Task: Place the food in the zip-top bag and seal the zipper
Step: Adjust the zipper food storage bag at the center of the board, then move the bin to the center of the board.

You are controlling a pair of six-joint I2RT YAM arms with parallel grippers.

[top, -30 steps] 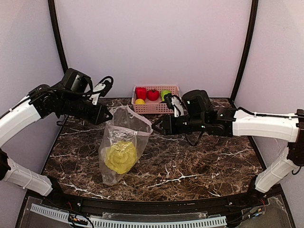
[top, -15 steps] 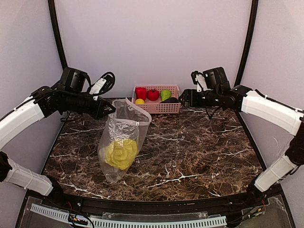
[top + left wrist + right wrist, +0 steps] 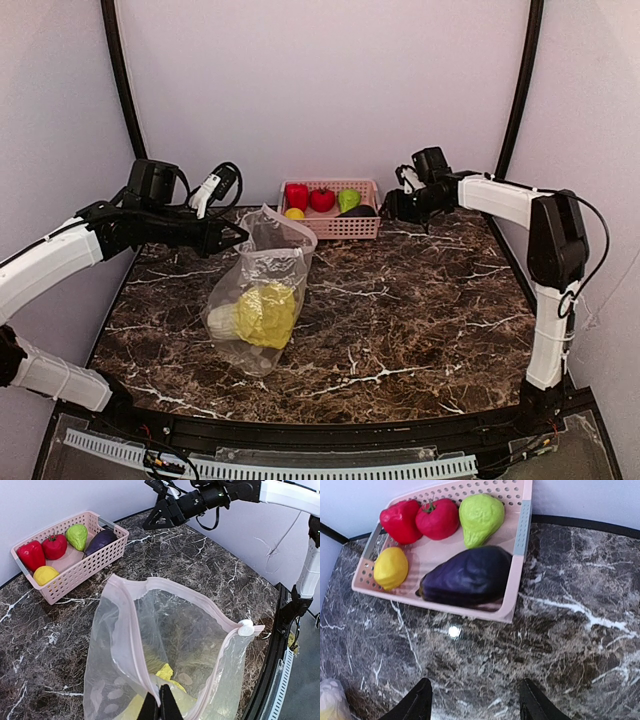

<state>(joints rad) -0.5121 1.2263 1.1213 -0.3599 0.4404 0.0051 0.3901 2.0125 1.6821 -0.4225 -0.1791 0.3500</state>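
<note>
Now that the right gripper (image 3: 475, 700) has swung back from the bag (image 3: 255, 300) to the right end of the basket (image 3: 522, 525), we see it hang just in front of that end, its fingers apart and nothing between them. The left gripper (image 3: 160, 705) is clamped on the near lip of the bag, left of and in front of the basket. It holds the mouth up and gaping toward the basket, with the zipper (image 3: 190, 596) unsealed. The bag sags about where it did a second ago, and the cabbage (image 3: 265, 315) lies in its belly on the table.

We judge that 1 piece is packed and the right arm is turning to the next. In the basket lie 5 pieces:
- pepper (image 3: 400, 520)
- tomato (image 3: 437, 517)
- green piece (image 3: 480, 512)
- yellow piece (image 3: 391, 568)
- eggplant (image 3: 467, 575), nearest the fingers

Sealing waits on these.
</note>
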